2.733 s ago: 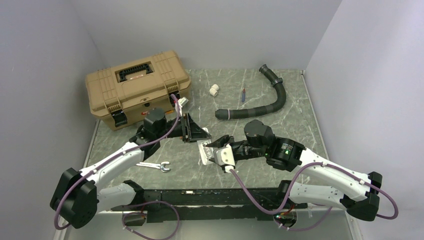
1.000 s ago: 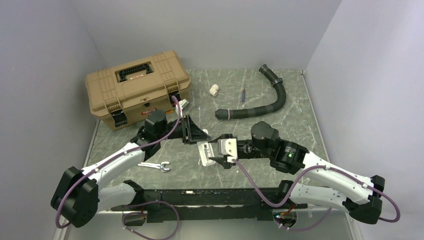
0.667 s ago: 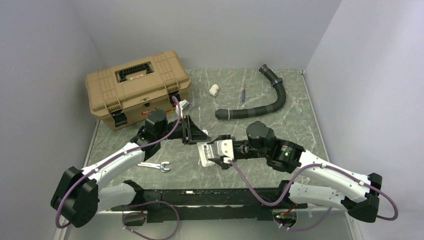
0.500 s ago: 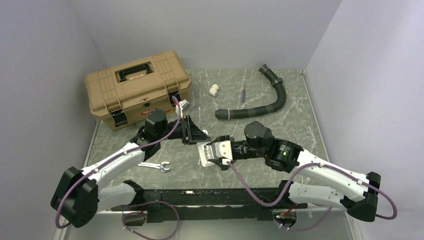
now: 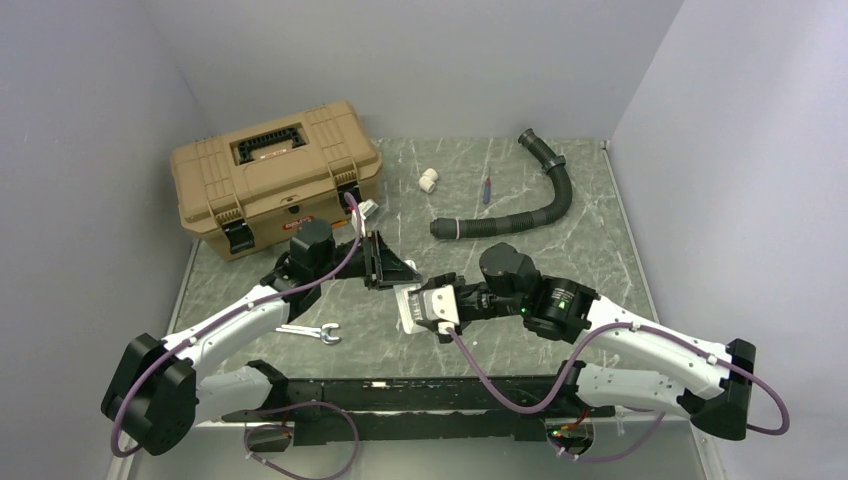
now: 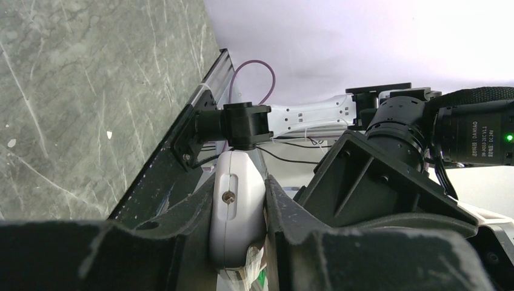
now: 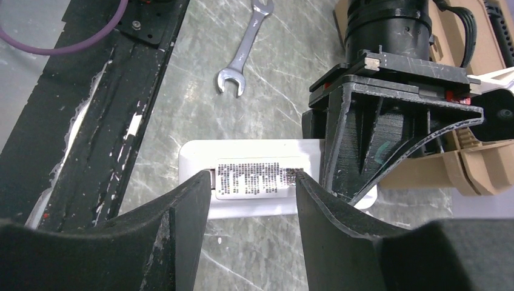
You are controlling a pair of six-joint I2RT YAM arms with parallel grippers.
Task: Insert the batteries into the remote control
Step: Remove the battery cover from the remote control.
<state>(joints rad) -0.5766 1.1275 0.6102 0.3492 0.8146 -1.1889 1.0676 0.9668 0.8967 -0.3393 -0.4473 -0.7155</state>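
The left jaws pinch the remote [image 6: 235, 212]; the right jaws stand spread astride its sticker [image 7: 254, 179], print too small to read.

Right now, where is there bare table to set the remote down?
Widest bare patch: right side, between the black hose, the table edge and the right arm. A smaller one between the wrench and the remote. Crowded: the middle, where the left gripper and right gripper meet, and around the toolbox.

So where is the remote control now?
In the top view, mid-table: the remote control is pinched by the left gripper, right of the wrench.
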